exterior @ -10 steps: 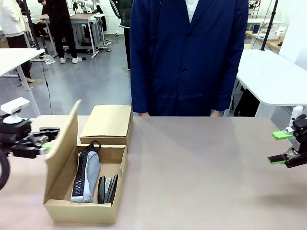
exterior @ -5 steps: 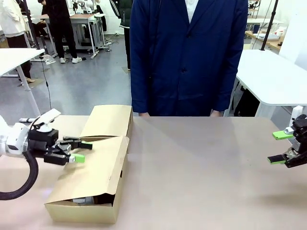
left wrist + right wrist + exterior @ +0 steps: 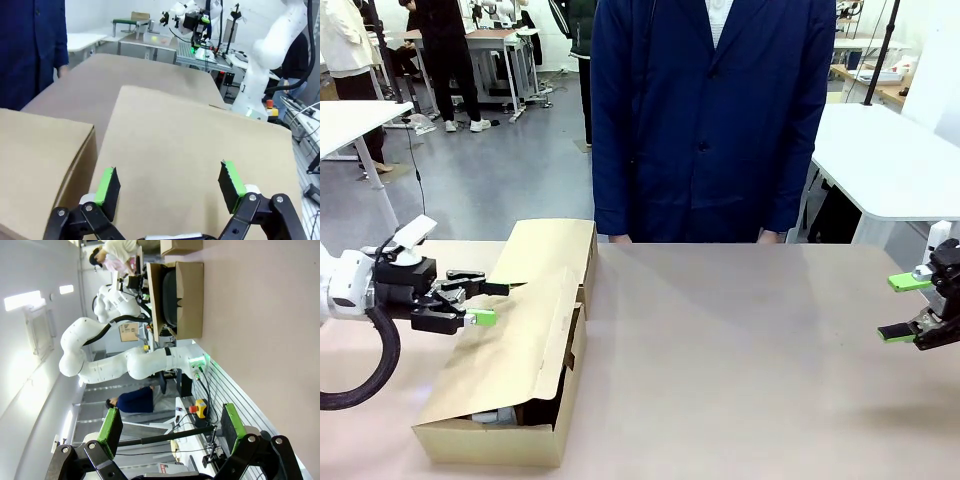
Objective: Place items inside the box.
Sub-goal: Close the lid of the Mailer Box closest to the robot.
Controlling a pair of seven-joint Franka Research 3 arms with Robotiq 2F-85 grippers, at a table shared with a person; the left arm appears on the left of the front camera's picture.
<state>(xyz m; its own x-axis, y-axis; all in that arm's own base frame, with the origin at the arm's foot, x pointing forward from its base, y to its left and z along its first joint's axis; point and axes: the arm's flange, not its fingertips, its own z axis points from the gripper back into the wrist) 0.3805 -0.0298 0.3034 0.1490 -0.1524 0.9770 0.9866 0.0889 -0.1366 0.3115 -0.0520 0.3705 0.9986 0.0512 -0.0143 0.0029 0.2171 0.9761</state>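
The cardboard box [image 3: 490,441] sits at the table's front left. Its long side flap [image 3: 520,345] leans down over the opening and hides most of the inside. Under the flap's edge a sliver of a grey pencil case [image 3: 492,416] and something black [image 3: 542,410] show. My left gripper [image 3: 490,303] hovers open at the flap's upper left edge, holding nothing. In the left wrist view its green pads [image 3: 107,186] stand wide above the brown flap [image 3: 190,150]. My right gripper [image 3: 902,307] is open and empty at the far right, well away from the box [image 3: 187,300].
A second, closed box stands behind the first. A person in a navy coat [image 3: 705,120] stands at the table's far edge, hands down by it. The bare table [image 3: 740,360] stretches between the box and my right gripper.
The side flap, upright a second ago, has been swung down over the box by my left gripper. The gripper has moved a little to the right and down. The right arm is still.
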